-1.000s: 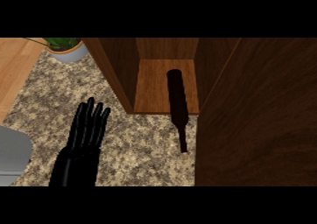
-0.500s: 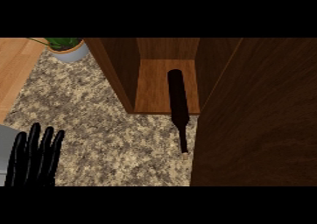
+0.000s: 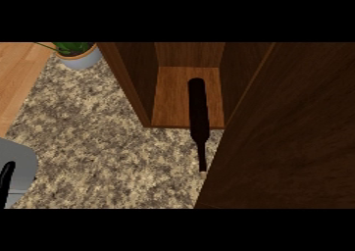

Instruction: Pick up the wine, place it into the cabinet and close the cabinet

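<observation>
Left hand (image 3: 2,182) has withdrawn to the lower-left edge; only straight, spread fingers show. Speckled stone counter (image 3: 101,142), wood floor left, potted plant (image 3: 77,51) at back. Wine (image 3: 198,117) lies in the open cabinet (image 3: 173,98), neck jutting out over the counter.

dark wine bottle (image 3: 198,110), brown cabinet (image 3: 303,132), speckled counter (image 3: 101,137)

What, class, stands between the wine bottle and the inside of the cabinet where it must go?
Nothing visible does. The wine bottle already lies partly on the cabinet floor, its neck sticking out over the counter. The open door stands to its right, not across the opening.
</observation>
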Controlling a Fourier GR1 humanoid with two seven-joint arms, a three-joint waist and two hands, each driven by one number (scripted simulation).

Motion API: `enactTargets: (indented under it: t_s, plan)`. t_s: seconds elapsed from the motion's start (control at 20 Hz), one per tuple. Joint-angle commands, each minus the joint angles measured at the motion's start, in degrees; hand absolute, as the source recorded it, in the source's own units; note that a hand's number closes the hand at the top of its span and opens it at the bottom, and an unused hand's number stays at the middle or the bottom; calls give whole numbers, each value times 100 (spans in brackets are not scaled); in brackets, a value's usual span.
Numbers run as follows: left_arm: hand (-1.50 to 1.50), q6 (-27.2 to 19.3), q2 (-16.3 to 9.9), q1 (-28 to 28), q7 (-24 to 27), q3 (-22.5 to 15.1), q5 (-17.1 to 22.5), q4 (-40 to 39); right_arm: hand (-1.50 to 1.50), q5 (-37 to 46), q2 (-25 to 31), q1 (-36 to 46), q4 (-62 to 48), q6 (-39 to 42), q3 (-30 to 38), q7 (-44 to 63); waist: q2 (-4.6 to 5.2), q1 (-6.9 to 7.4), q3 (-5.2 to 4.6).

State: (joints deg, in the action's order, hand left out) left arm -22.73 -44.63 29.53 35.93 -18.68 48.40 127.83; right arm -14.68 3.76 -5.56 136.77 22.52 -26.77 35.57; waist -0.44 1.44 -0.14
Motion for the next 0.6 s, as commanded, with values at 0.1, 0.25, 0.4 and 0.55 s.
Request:
enactTargets:
  t_s: [0.1,0.25,0.4,0.55]
  plan:
    - [-150,918,-93,781,487,783,224,-205,150,1350,-365,721,328,-785,-1090,400,-18,-2,-3]
    - [-150,1096,-143,890,366,801,208,-177,150,1697,-369,1924,-599,-1332,-1252,264,20,44,-2]
    - [-150,1693,-291,1290,389,1346,560,-112,150,2001,-372,2518,-705,-1989,-1653,595,4,82,-4]
    - [-150,1802,-470,1670,181,1721,672,295,150,1915,-374,3164,-1504,-2617,-1492,390,20,145,5]
